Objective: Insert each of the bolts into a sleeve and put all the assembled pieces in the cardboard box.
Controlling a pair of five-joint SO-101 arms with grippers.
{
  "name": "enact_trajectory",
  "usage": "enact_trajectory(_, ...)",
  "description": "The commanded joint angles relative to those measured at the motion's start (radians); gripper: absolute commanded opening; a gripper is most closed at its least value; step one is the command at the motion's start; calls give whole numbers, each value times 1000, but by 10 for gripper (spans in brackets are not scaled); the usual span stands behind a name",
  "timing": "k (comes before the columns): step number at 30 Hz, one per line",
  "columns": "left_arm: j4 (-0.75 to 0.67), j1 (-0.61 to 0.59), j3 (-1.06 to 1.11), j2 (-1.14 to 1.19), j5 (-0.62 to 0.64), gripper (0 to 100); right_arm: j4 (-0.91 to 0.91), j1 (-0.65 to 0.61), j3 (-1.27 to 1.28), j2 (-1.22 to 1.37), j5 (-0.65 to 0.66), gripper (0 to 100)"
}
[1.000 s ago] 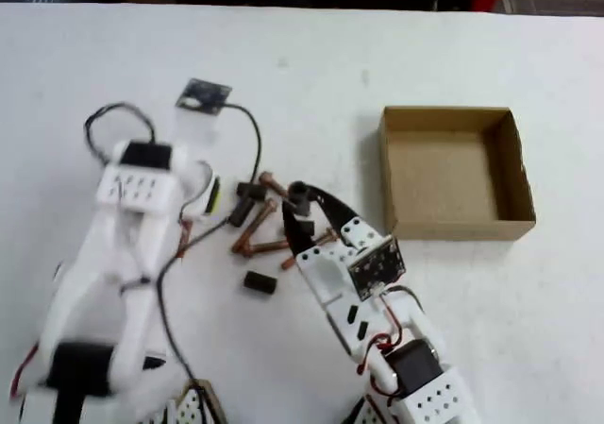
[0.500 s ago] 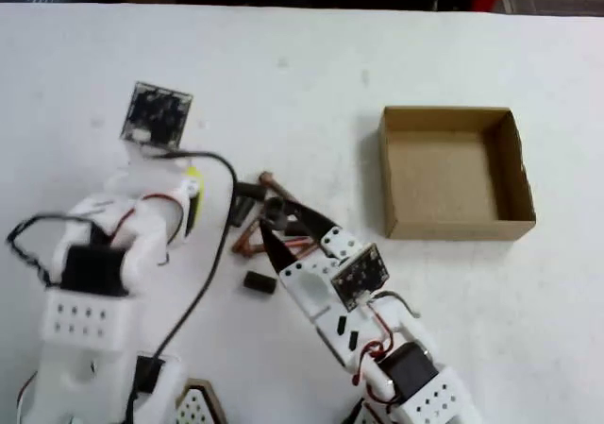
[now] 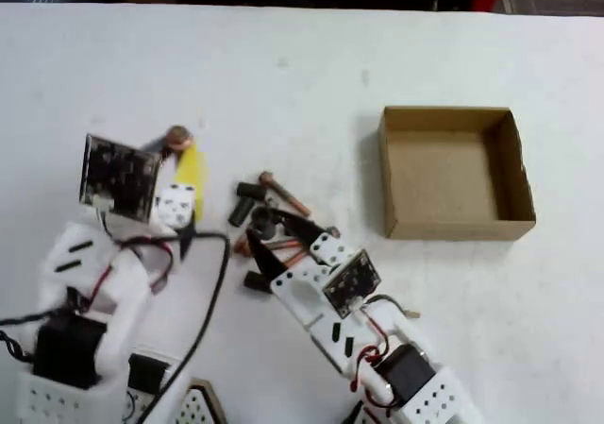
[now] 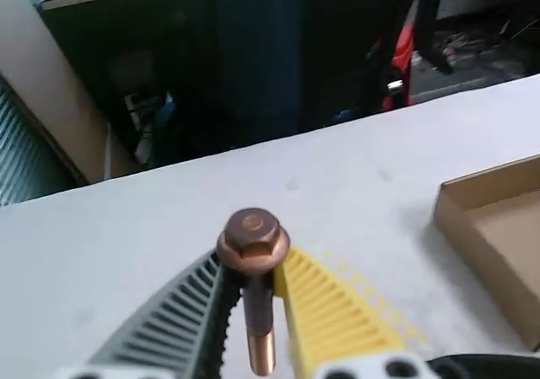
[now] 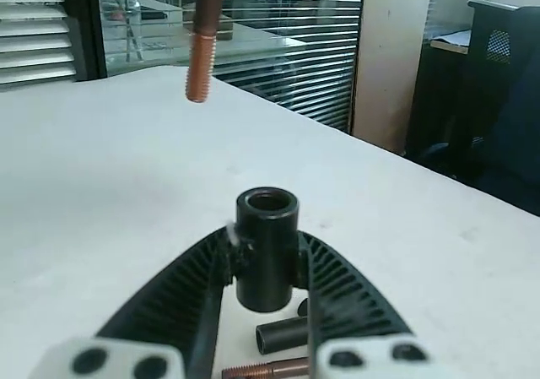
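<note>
My left gripper [image 4: 253, 265] is shut on a copper bolt [image 4: 253, 248], pinched just under its hex head between a grey finger and a yellow finger [image 4: 333, 311]; in the high view that bolt [image 3: 176, 139] hangs above the table left of the pile. My right gripper [image 5: 267, 257] is shut on a black sleeve [image 5: 267, 240], held upright with its bore showing. In the high view this sleeve [image 3: 262, 226] sits over the pile. From the right wrist, the held bolt [image 5: 201, 54] hangs farther off and higher. The cardboard box [image 3: 453, 221] stands to the right, nothing inside it.
Loose copper bolts [image 3: 283, 194] and black sleeves [image 3: 250, 192] lie in a pile between the arms, with one sleeve [image 3: 255, 280] nearer the front. Another sleeve [image 5: 283, 335] and a bolt [image 5: 266, 369] lie under my right gripper. The left arm's black cable [image 3: 212, 292] trails across the table.
The left arm has drawn back from the pile and risen with a bolt in its gripper. The right gripper, holding the sleeve, has shifted left toward the front over the pile.
</note>
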Motion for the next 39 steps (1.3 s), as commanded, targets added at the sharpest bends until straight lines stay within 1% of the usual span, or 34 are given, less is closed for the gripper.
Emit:
enact_trajectory(1, -40, 79, -14, -56, 192, 23, -25, -7, 9, -10, -9, 17)
enact_trajectory(3, -35, 87, -11, -73, 279, 23, -22, -7, 9, -10, -9, 17)
enact_trajectory(4, -35, 87, -9, -82, 301, 23, -22, -7, 9, -10, -9, 17)
enact_trajectory(8, -40, 88, -6, -133, 353, 23, -22, -2, 9, -10, -8, 17)
enact_trajectory(11, -41, 88, -5, -179, 394, 23, -25, 31, 9, -10, -8, 17)
enact_trajectory(14, -43, 97, 3, -196, 399, 23, -27, 42, 9, -10, -8, 17)
enact_trajectory(17, -66, 170, 66, -199, 397, 23, -22, 41, 9, -10, -8, 17)
enact_trajectory(21, -199, 239, 169, -200, 396, 23, -18, 42, 9, -10, -8, 17)
enact_trajectory(25, -304, 246, 250, -200, 396, 23, 16, 42, 9, -10, -8, 17)
enact_trajectory(35, -310, 245, 272, -200, 396, 23, 15, 42, 9, -10, -8, 17)
enact_trajectory(39, -281, 246, 269, -202, 354, 23, 15, 42, 9, -10, -8, 17)
